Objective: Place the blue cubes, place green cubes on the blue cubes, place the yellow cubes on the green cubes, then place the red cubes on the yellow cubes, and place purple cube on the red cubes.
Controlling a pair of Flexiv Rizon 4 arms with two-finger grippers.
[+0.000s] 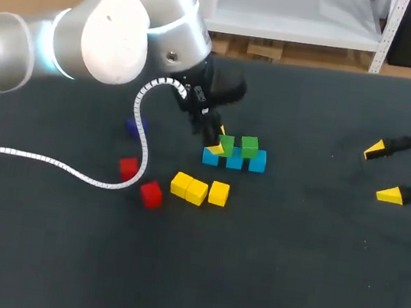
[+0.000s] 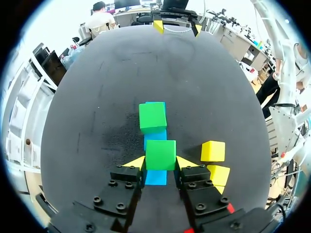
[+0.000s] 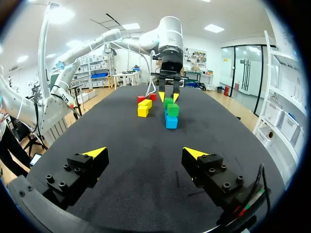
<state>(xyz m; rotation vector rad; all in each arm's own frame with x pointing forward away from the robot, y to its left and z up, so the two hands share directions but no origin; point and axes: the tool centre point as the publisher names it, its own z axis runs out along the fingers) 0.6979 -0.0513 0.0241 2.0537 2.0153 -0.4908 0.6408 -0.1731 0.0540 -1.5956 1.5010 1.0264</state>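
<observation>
- The left arm (image 1: 106, 38) bulks nearest the head camera. It comes in from the left, and its white coiled cable (image 1: 50, 160) trails over the dark table (image 1: 287, 282).
- The left gripper (image 1: 220, 141) points down at the left end of the stack. In its own wrist view the yellow fingertips (image 2: 137, 162) press the green cube (image 2: 161, 154) from opposite sides — closed on it, about one cube's width apart.
- That cube rests on the blue cubes (image 1: 235, 161), three set end to end in a row.
- The row's long axis runs left to right in the head view and straight away from the left gripper in its wrist view, so the fingers close across the row.
- The second green cube (image 1: 249, 146) sits on the same row, farther to the right. Blue shows between the two greens and past each of them.
- The three yellow cubes (image 1: 197, 191) lie in a loose line on the table, nearer the head camera than the blue row and roughly parallel to it. Two touch, and the third is just beside them.
- The two red cubes (image 1: 151, 193) lie left of the yellows, apart from each other, one just beside the cable.
- The purple cube (image 1: 133, 125) lies left of the left gripper, partly hidden behind the cable.
- The right gripper (image 1: 382, 173) hovers over the right side of the table with its fingers spread wide and nothing between them — well apart from every cube. In its wrist view the stack lies straight ahead, seen end-on.
</observation>
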